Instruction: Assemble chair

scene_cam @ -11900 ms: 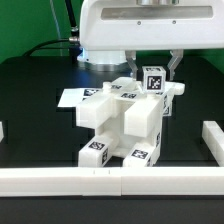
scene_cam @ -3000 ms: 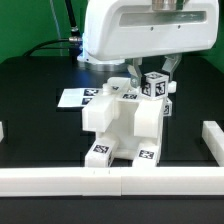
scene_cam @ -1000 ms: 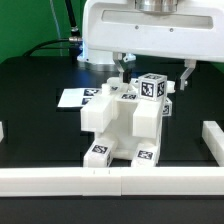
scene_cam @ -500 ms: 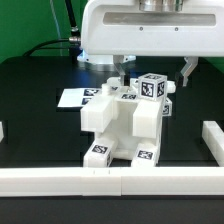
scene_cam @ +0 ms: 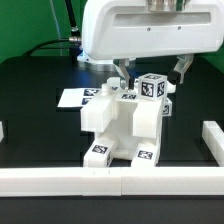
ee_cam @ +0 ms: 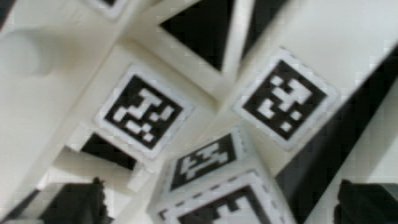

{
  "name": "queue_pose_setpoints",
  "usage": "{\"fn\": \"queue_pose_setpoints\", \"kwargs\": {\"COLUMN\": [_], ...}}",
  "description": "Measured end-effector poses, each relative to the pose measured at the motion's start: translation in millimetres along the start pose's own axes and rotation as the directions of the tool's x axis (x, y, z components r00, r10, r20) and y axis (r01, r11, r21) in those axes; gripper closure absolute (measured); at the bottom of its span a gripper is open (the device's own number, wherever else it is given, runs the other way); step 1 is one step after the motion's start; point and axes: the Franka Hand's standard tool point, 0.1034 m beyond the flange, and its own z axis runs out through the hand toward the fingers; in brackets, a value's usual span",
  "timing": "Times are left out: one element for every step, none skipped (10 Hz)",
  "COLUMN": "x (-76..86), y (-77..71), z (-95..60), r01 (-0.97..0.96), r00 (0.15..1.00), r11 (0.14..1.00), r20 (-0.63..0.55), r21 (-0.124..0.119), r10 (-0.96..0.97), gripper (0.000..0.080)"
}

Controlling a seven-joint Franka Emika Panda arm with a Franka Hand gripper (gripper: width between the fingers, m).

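The chair (scene_cam: pixel 122 122) stands mid-table in the exterior view as a blocky white assembly with marker tags on its feet and top. A tagged cube (scene_cam: pixel 152 86) forms its highest part at the back. My gripper (scene_cam: pixel 151 70) straddles that cube, open, with one finger (scene_cam: pixel 121 70) on each side and nothing gripped. In the wrist view the chair's tagged faces (ee_cam: pixel 143 105) fill the picture close up. The gripper (ee_cam: pixel 222 205) straddles a tagged block (ee_cam: pixel 222 195), its dark fingertips (ee_cam: pixel 80 200) apart from it.
The marker board (scene_cam: pixel 72 98) lies flat behind the chair on the exterior view's left. White rails border the black table at the front (scene_cam: pixel 60 180) and at the right (scene_cam: pixel 212 140). The big white robot body (scene_cam: pixel 150 30) looms over the chair.
Three seconds ago the gripper was shut on the top tagged cube; it has let go and stands open. Over the last second the fingers shifted only slightly around the cube.
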Motion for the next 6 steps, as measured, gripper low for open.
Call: {"fn": "queue_pose_setpoints", "kwargs": {"x": [-0.2,-0.2,-0.3,-0.4,-0.4,-0.4], "y": [0.3,0.4,0.7,0.8,0.6,0.7], "z": [0.0,0.1,0.1,0.1,0.1,0.1], "r01": [0.049,0.05,0.049,0.049,0.034,0.023], "r00": [0.999,0.999,0.999,0.999,0.999,1.0], "r11": [0.999,0.999,0.999,0.999,0.999,1.0], "r20": [0.003,0.003,0.003,0.003,0.003,0.003], "r21": [-0.005,-0.005,-0.005,-0.005,-0.005,-0.005], "r10": [-0.049,-0.05,-0.049,-0.049,-0.034,-0.023], "gripper": [0.0151,0.0151,0.0265,0.0415,0.0415,0.0514]}}
